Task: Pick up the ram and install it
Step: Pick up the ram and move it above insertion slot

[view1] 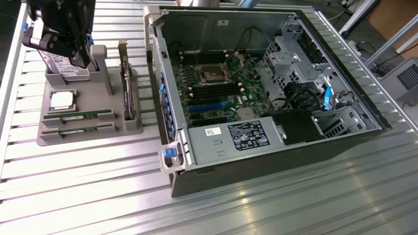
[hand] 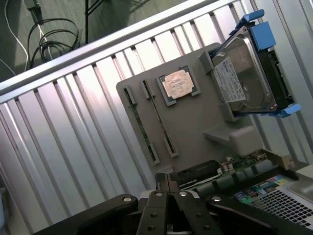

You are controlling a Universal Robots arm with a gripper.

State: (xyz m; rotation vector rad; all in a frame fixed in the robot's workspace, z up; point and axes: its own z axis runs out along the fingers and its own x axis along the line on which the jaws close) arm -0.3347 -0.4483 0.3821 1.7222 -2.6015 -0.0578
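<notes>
Two ram sticks (view1: pixel 75 116) (view1: pixel 77 130) lie on edge in slots at the front of a grey holder tray (view1: pixel 91 139), on the exterior view's left. In the wrist view they are thin green strips (hand: pixel 141 126) (hand: pixel 160 119) on the tray (hand: pixel 190 127). My gripper (view1: pixel 78 59) hangs above the tray's back end, over the hard drive (view1: pixel 62 66), well apart from the ram. Its fingers (hand: pixel 169 183) are pressed together and hold nothing.
The tray also carries a silver processor chip (view1: pixel 62 99) (hand: pixel 177 85), a blue-framed hard drive (hand: pixel 244 78) and an expansion card standing on edge (view1: pixel 127 93). An open computer case (view1: pixel 261 83) with its motherboard (view1: pixel 216 93) lies to the exterior view's right on a ribbed metal table (view1: pixel 78 186).
</notes>
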